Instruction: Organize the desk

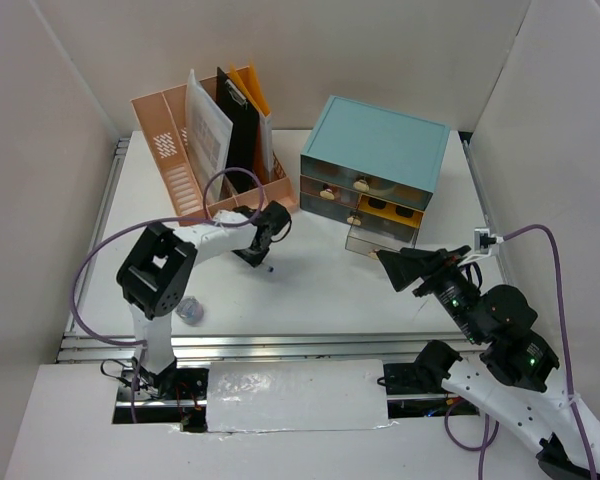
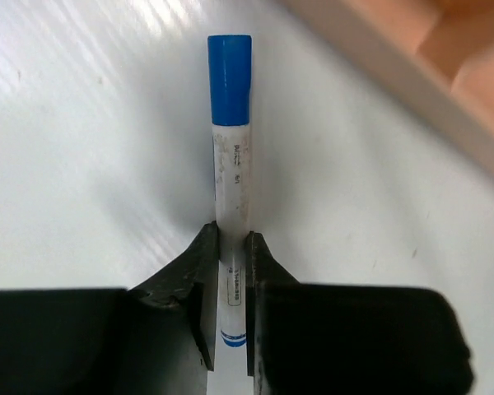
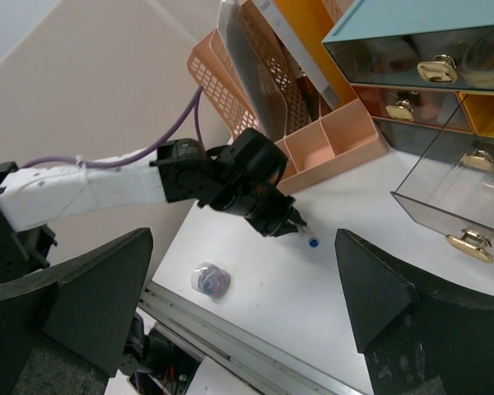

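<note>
My left gripper (image 1: pixel 255 255) is shut on a white marker with a blue cap (image 2: pixel 230 148). It holds the marker flat on the white desk (image 1: pixel 310 290), in front of the pink file organizer (image 1: pixel 180 150). The marker's blue cap (image 3: pixel 312 242) shows below the left gripper (image 3: pixel 288 224) in the right wrist view. My right gripper (image 1: pixel 395 262) is open and empty above the desk, in front of the teal drawer cabinet (image 1: pixel 380 150).
A small clear container of coloured bits (image 1: pixel 190 310) lies near the front left rail. The cabinet's lowest clear drawer (image 1: pixel 375 238) is pulled out. The organizer holds a black clipboard (image 1: pixel 235 125), papers and an orange folder. White walls enclose the desk.
</note>
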